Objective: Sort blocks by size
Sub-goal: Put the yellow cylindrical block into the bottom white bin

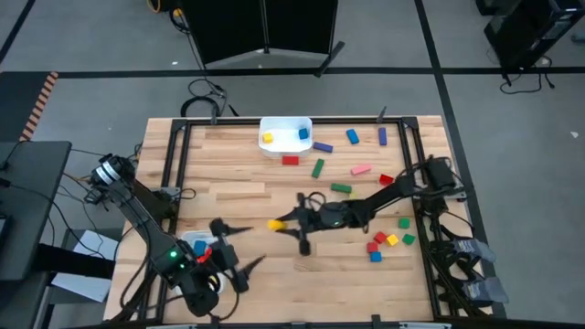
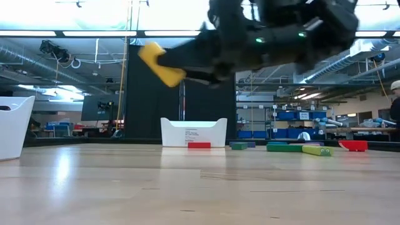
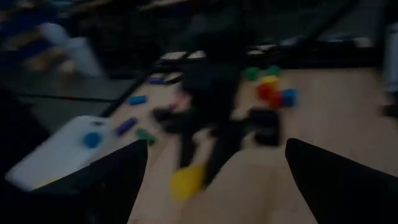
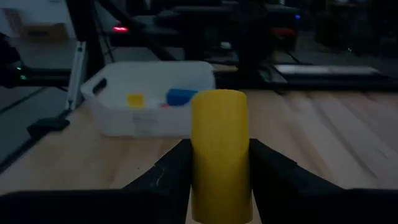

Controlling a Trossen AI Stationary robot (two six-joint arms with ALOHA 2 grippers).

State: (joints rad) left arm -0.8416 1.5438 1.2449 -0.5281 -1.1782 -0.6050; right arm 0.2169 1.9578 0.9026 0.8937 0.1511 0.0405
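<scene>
The right claw (image 1: 279, 224) was closed on a yellow bar (image 1: 274, 223), lifted clear of the bench (image 1: 247, 192) near its middle. In the right wrist view the bar (image 4: 218, 155) ran straight out between the two fingers, its long axis in line with the claw's reach, and ahead and to the left of it sat a white tray (image 4: 149, 99) with a yellow and a blue piece inside. That looked like the near tray (image 1: 196, 242) at the left arm's side, so the drop would call for the right arm to carry on leftward across the bench, bar leading end-first.

The left claw (image 1: 239, 259) moved quickly beside that same tray with its fingers spread wide and nothing in them; it was nearer the tray than the right one did.

The far tray (image 1: 285, 134) held a yellow and a blue piece too (which made the two trays hard to tell apart from the wrist view alone). Loose blocks lay scattered right of centre, among them a red bar (image 1: 290, 160) and a green bar (image 1: 341, 188).

Only the low view showed the yellow bar's (image 2: 161, 64) height, well above the wood and tilted. Only the high view showed how far it lay from either tray.
</scene>
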